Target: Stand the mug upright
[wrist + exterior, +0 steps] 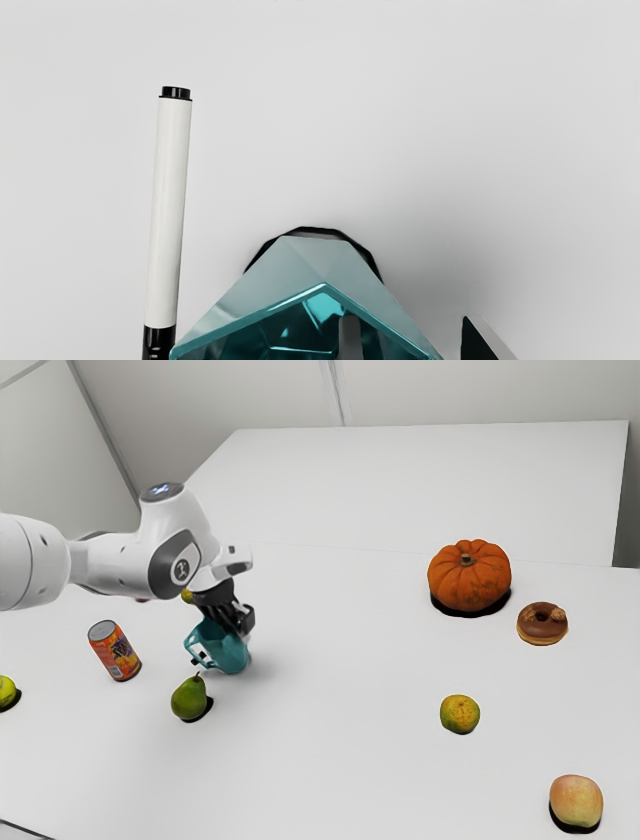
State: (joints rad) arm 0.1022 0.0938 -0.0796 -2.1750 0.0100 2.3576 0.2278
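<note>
Held with its fingers parted, the hand (241,630) is lowered over the teal mug (228,650), one finger (350,340) reaching into the mouth and the other (490,345) standing outside, with a gap seen between it and the wall; nothing is gripped. The mug is found on the tabletop (330,760), behind the green pear (188,699) and to the exterior view's right of the orange can (115,651), with a marker (167,210) lying beside it. Its mouth is turned up toward the hand, and its handle faces the exterior view's left. Some lean seems to be shown, though with the hand over the rim it cannot be told whether the base sits flat. How much is done is therefore left unsettled: a mug being straddled for righting could look like this, as could one already righted and freed from the grip.
</note>
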